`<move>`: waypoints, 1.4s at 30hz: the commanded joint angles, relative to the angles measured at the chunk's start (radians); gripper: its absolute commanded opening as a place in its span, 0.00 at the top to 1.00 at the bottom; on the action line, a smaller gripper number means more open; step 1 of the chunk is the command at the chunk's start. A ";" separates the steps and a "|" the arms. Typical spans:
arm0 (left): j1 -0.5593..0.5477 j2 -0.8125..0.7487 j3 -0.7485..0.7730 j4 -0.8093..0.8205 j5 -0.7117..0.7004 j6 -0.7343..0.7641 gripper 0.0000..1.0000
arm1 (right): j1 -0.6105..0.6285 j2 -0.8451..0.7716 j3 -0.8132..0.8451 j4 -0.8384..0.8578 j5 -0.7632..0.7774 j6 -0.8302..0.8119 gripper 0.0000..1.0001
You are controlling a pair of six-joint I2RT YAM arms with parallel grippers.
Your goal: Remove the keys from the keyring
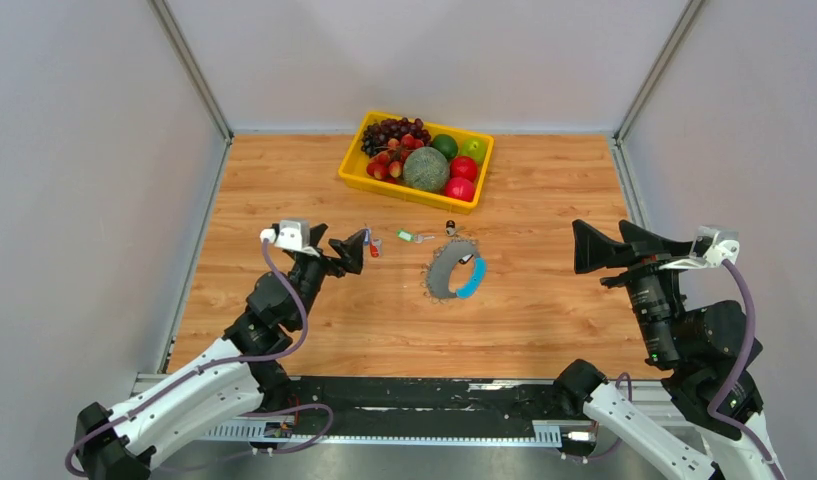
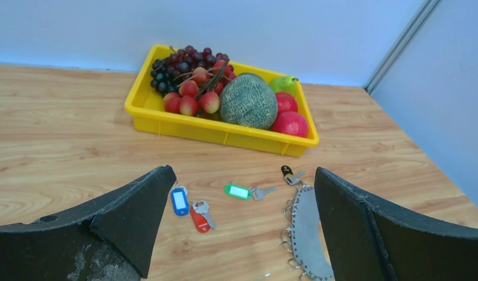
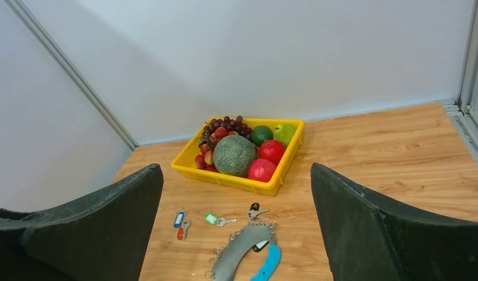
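Observation:
The keyring [image 1: 446, 272] lies flat mid-table, a grey loop with a bright blue section [image 1: 473, 279] and small metal rings along its edge. A blue key [image 2: 179, 201] and a red key [image 2: 198, 216] lie together to its left. A green key [image 2: 237, 191] lies loose between them and the ring. A black key [image 2: 287, 171] lies at the ring's far end, touching its rings. Another black tag [image 3: 260, 246] lies inside the loop. My left gripper [image 1: 336, 245] is open and empty, just left of the blue and red keys. My right gripper [image 1: 612, 250] is open and empty, well right of the keyring.
A yellow fruit tray [image 1: 355, 178] with grapes, a melon, apples and cherries stands at the back middle, just beyond the keys. Grey walls close the table on the left, right and back.

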 commanded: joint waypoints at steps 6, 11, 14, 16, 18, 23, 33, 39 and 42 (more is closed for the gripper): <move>0.000 0.100 0.049 0.011 0.060 0.017 0.00 | -0.001 0.012 -0.068 -0.022 0.019 0.045 0.00; -0.001 0.184 0.051 0.053 0.128 0.024 0.00 | -0.001 0.127 -0.117 -0.022 -0.034 0.098 0.00; -0.001 0.308 0.132 -0.014 0.126 0.005 0.00 | -0.002 0.270 -0.137 -0.015 -0.064 0.130 0.00; -0.001 0.382 0.174 -0.057 0.115 -0.004 0.00 | -0.002 0.359 -0.143 0.006 -0.154 0.141 0.00; 0.000 0.434 0.192 -0.069 0.109 -0.011 0.00 | -0.001 0.432 -0.170 0.064 -0.247 0.122 0.01; 0.000 0.487 0.216 -0.087 0.126 -0.040 0.00 | -0.003 0.609 -0.187 0.151 -0.270 0.160 0.02; 0.000 0.505 0.224 -0.098 0.107 -0.044 0.00 | -0.003 0.933 -0.107 0.223 -0.252 0.087 0.34; 0.001 0.511 0.228 -0.103 0.104 -0.048 0.00 | -0.014 1.139 -0.013 0.246 -0.210 0.063 0.46; 0.000 0.515 0.231 -0.106 0.106 -0.049 0.00 | -0.029 1.233 0.041 0.246 -0.211 0.057 0.52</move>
